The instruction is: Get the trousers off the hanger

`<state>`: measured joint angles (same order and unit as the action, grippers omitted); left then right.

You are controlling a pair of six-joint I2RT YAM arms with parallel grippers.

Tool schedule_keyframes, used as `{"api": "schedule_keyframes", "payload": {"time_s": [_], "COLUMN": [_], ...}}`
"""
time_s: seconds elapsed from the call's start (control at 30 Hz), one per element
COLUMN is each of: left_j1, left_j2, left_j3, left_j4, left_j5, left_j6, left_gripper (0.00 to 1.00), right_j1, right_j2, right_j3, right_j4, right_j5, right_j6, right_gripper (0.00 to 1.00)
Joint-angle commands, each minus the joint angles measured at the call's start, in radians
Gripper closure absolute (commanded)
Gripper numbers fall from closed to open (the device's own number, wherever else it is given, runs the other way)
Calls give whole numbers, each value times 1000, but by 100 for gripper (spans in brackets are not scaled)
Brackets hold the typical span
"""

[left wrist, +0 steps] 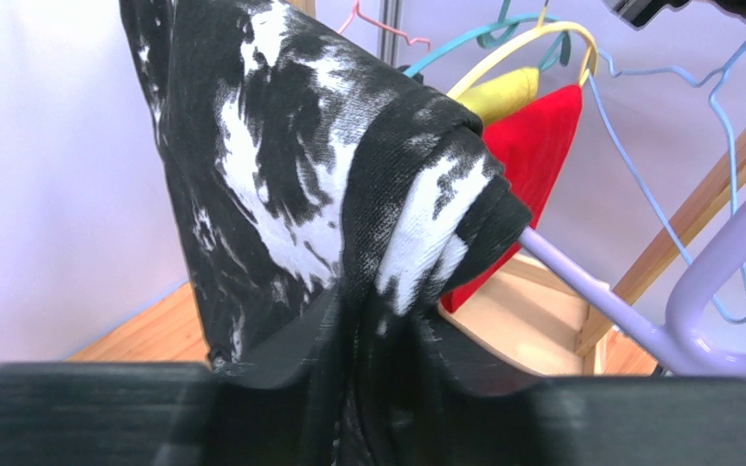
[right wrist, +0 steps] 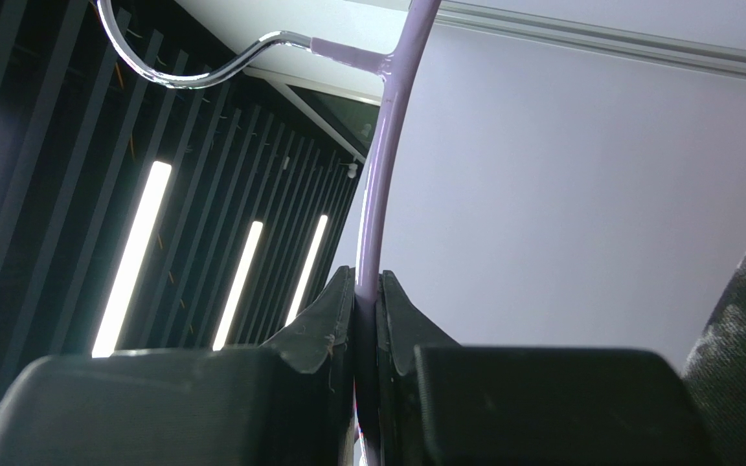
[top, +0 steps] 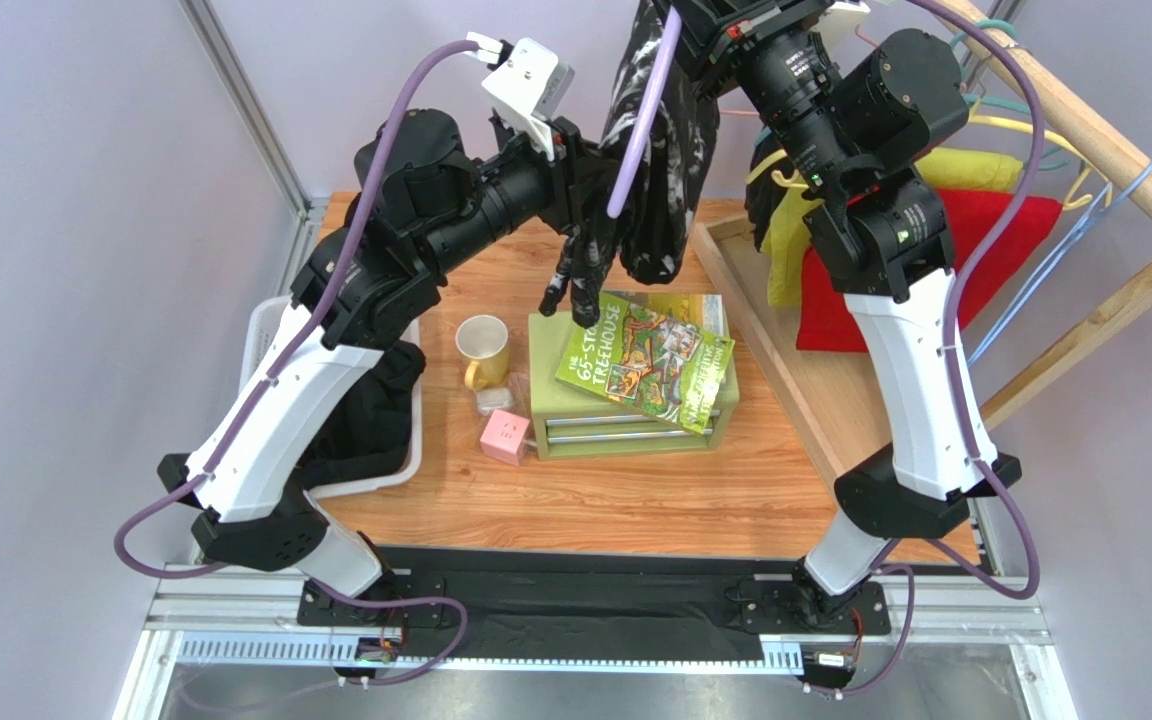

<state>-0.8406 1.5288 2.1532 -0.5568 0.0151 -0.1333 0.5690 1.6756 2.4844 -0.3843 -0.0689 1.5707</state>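
The black trousers with white speckles (top: 668, 158) hang over the bar of a purple hanger (top: 639, 143), held in the air above the table's far side. My left gripper (top: 582, 278) is shut on a fold of this cloth; in the left wrist view the trousers (left wrist: 299, 165) bunch between the closed left gripper (left wrist: 377, 325), with the hanger bar (left wrist: 581, 282) running off to the right. My right gripper (top: 683, 23) at the top edge is shut on the hanger's neck; the right wrist view shows the purple rod (right wrist: 375, 194) pinched in the right gripper (right wrist: 367, 291).
A red garment (top: 913, 285) and a yellow-green one (top: 790, 225) hang on a wooden rack (top: 1123, 165) at right with spare blue and yellow hangers. A book (top: 657, 353) lies on a green box (top: 635, 428). A yellow mug (top: 482, 348), pink cube (top: 506, 435) and white basket (top: 270, 323) holding dark cloth are at left.
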Motion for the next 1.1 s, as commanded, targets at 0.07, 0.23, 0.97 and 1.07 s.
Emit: {"api": "schedule_keyframes", "payload": {"time_s": [0.07,0.23,0.97,1.07], "left_j1": [9,8,8,8], "left_j2": [16,-5,-117,-142], "left_j3": [77,74,166,139], "left_j4": [5,11,54,40], "left_j5": [-24,-67,124,155], "left_j6": [102,132,417,439], "left_gripper": [84,100,100,100], "right_j1": [8,6,-43,-55], "right_j2": [-99,-100,-62,-54], "right_j3": [59,54,44,30], "right_j4": [208,196,148,176], "right_j5": [-20,-17,-127,-180], "right_j6": [37,29,48,55], "right_gripper": [100,100,100,100]}}
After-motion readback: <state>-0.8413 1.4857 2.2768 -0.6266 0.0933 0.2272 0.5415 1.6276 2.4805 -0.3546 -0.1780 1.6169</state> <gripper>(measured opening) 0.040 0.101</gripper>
